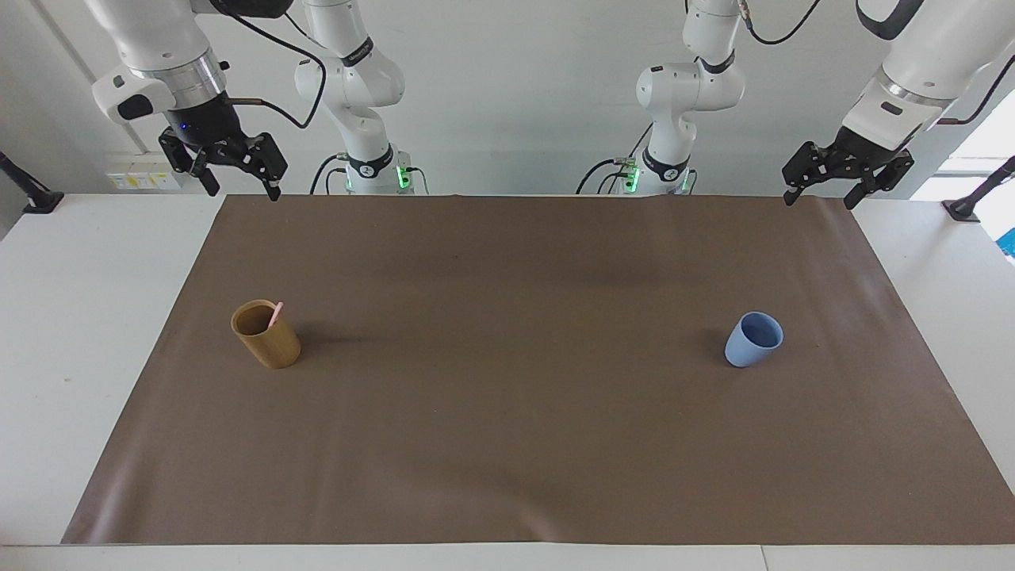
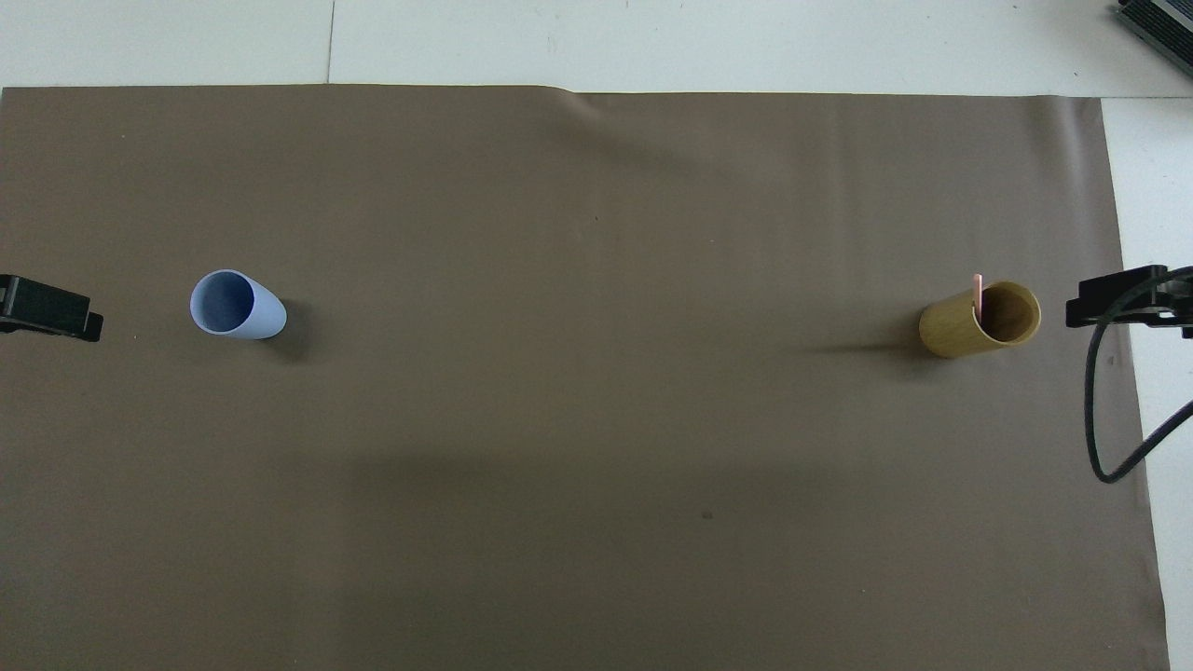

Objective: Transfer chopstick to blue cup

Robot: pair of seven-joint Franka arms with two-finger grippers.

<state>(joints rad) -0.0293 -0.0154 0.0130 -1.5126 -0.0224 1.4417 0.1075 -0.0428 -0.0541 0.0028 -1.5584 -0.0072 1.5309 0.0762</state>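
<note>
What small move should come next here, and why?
Probably the right gripper, open and raised at its own end of the table, should descend over the tan cup toward the chopstick standing in it. The blue cup is empty, and the left gripper waits, open.

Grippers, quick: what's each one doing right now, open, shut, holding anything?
Left gripper: open, empty, waiting raised at its own end of the table.
Right gripper: open, empty, raised at its own end; chopstick untouched in the tan cup.
</note>
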